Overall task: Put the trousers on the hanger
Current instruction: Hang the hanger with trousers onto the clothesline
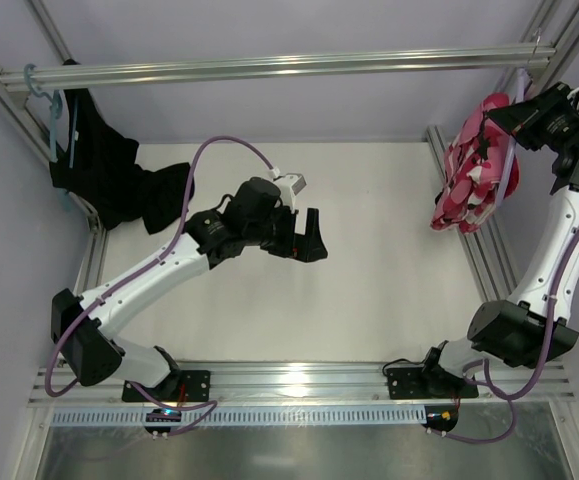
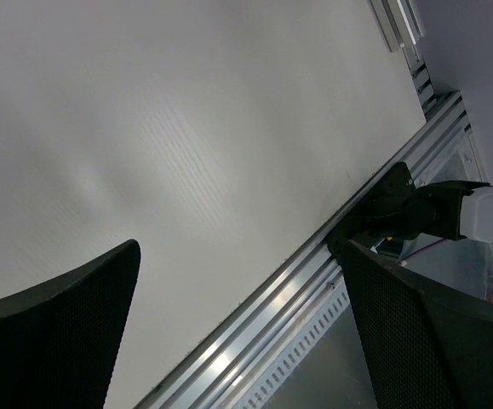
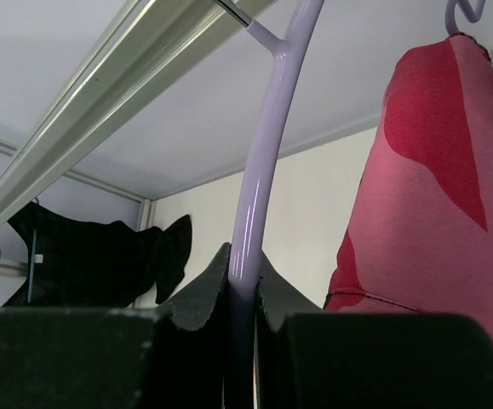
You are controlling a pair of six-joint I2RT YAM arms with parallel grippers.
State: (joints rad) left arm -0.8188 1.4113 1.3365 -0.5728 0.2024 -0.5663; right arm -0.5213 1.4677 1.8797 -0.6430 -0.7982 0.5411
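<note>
The camouflage trousers (image 1: 472, 172) in pink, crimson and white hang draped over the pale lilac hanger (image 1: 512, 150) at the far right, under the metal rail (image 1: 269, 68). My right gripper (image 1: 517, 118) is shut on the hanger's arm up near the rail. In the right wrist view the lilac hanger (image 3: 259, 179) rises from between my pinched fingers (image 3: 202, 294), with the trousers (image 3: 433, 196) hanging to the right. My left gripper (image 1: 309, 240) hovers open over the middle of the table, holding nothing. Its dark fingers (image 2: 67, 332) stand wide apart.
A plain black garment (image 1: 119, 180) hangs on a teal hanger (image 1: 54, 115) at the rail's left end. Aluminium frame posts run along both sides (image 1: 464, 220). The right arm's base (image 2: 399, 209) sits on the front rail (image 1: 289, 380).
</note>
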